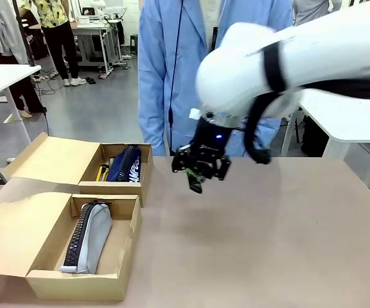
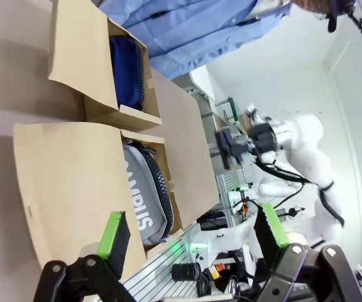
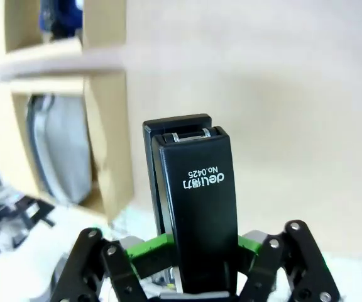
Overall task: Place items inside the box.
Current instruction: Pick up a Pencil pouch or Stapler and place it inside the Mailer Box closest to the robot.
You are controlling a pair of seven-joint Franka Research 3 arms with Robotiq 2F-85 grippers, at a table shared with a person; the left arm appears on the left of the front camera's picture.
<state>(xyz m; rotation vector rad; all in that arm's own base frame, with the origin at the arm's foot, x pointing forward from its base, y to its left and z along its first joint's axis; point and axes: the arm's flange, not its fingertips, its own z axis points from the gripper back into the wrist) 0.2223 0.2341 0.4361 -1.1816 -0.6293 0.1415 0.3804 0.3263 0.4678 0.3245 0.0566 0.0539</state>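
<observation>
Currently the green pads (image 3: 144, 250) of my right gripper (image 3: 193, 251) are clamped on the black stapler (image 3: 193, 189). Its long axis runs straight out along the fingers, with the metal-tipped nose pointing away from the wrist. From the front camera I see this hand hanging above the middle of the desk (image 1: 275, 244), clear of the surface, with the stapler angled downward.

The larger box (image 1: 76, 285) sits at the desk's near left corner, so it lies to my left of the held stapler and closer to my side. Its long axis runs from the near edge toward the far edge. A grey pouch (image 1: 92, 237) already lies lengthwise in it, leaning toward the side of the lid flap (image 1: 18, 231). I judge the free strip along the right-hand wall to be the place to aim for. That would mean turning the stapler level and parallel to that wall.

A smaller box (image 1: 111, 187) stands just beyond it, with a person (image 1: 166, 77) at the far edge.

My left gripper (image 2: 192, 236) is spread wide and empty. It is off to the side of the near box and closer to it, but the right hand has the load.
</observation>
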